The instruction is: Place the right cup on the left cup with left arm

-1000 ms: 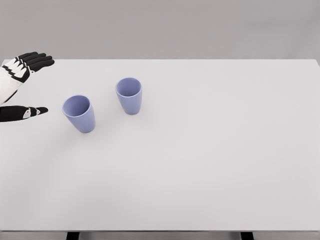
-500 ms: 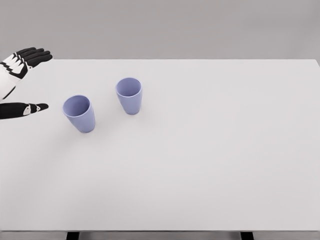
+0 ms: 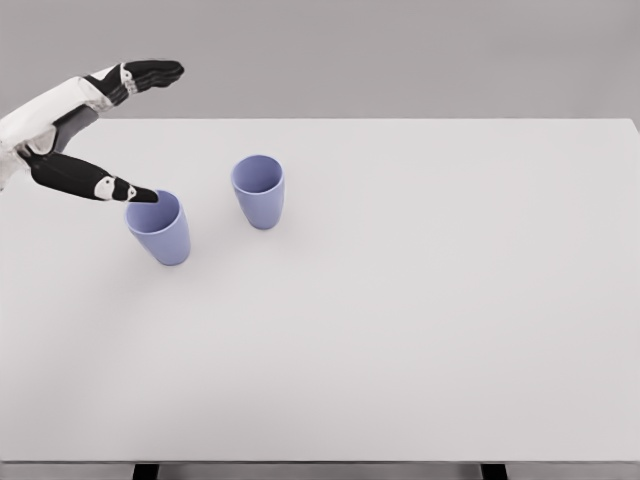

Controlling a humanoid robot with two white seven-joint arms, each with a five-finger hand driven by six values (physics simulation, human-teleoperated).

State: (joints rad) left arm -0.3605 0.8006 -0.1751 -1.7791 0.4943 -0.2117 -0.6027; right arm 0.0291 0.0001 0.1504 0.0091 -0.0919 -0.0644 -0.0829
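A: What does the head view show on the white table (image 3: 420, 320)?

B: Two periwinkle-blue cups, both upright with mouths open upward. The left cup (image 3: 159, 228) stands nearer the camera and closer to the table's left edge; the right cup (image 3: 259, 190) stands a little farther back and to its right. The two are near each other but not touching.

A: Which arm appears?

B: Only the left one. Its white forearm enters from the left edge, and the left hand (image 3: 85, 125) is raised over the table's far left corner area.

A: How is that hand configured?

B: It is spread wide and holds nothing. The dark fingers (image 3: 150, 71) extend together toward the right, above the table's far edge as seen in the picture. The thumb (image 3: 95, 184) points down and to the right, well separated from them.

A: Does the hand touch a cup?

B: The thumb's tip overlaps the left rim of the left cup in the picture; whether it actually touches the rim or sits above it cannot be told. The right cup lies apart from the hand, to the right of the gap between thumb and fingers.

A: Where do the cups rest?

B: Both directly on the table surface.
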